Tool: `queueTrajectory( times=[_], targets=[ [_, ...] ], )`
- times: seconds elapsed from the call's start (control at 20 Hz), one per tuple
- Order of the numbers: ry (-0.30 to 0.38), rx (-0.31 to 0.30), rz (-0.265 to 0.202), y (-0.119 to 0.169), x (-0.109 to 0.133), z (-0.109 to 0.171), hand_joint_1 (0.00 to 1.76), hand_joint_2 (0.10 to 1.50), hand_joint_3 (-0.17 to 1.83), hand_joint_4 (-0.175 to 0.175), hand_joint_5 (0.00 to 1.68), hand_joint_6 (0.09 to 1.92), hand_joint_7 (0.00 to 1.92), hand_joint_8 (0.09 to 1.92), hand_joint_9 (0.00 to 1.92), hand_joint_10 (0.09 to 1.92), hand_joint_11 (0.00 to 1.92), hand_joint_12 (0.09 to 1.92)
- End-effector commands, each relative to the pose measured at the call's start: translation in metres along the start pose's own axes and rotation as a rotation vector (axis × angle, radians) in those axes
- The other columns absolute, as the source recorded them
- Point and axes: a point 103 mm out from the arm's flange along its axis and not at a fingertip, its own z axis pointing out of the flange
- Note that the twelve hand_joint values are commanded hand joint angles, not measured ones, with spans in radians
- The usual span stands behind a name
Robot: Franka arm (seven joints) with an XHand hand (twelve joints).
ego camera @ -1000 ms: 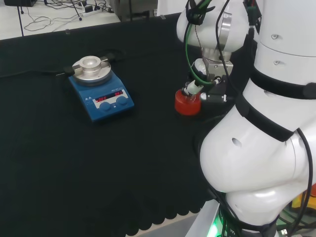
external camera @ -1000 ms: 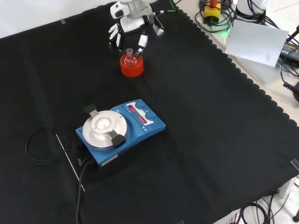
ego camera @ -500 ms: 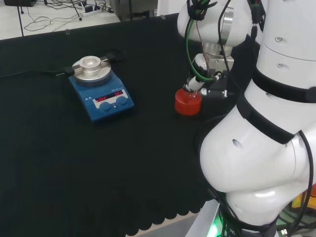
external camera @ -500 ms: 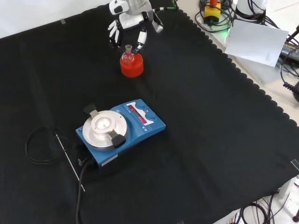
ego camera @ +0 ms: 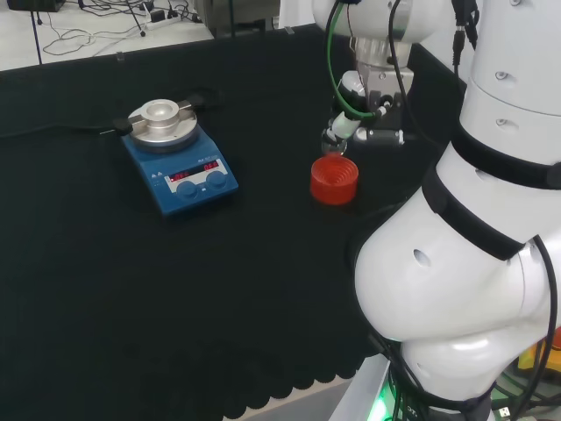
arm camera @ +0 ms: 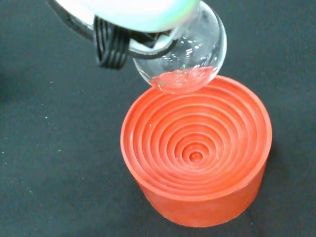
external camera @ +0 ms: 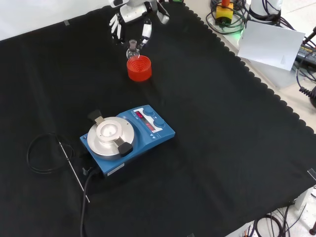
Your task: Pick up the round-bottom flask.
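In the front view, we see the hand (external camera: 132, 15) cut off by the upper edge, so its wrist is lost; its fingers (external camera: 144, 33) reach the neck of the round-bottom flask (external camera: 132, 50), but the contact is too small for us to tell how they close on it. In the head view, the flask (ego camera: 334, 146) is small and clear, its outline hard to separate from the hand. In the wrist view, a blurred white part of the hand (arm camera: 133, 10) covers the flask's (arm camera: 190, 54) neck. The tabletop (external camera: 222, 128) runs past the left edge in the front view.
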Motion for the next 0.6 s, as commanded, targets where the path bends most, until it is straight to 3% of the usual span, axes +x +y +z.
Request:
queueTrajectory(
  times=[0.05, 0.6],
  targets=[
    [-0.048, 0.034, -0.019, 0.002, 0.013, -0.025, 1.12, 0.65, 0.76, 0.098, 1.17, 0.91, 0.64, 0.70, 0.78, 0.57, 0.45, 1.31],
    [-0.106, 0.011, -0.091, 0.015, 0.069, -0.056, 1.12, 0.65, 0.76, 0.100, 1.17, 0.91, 0.64, 0.70, 0.78, 0.57, 0.46, 1.31]
  ],
)
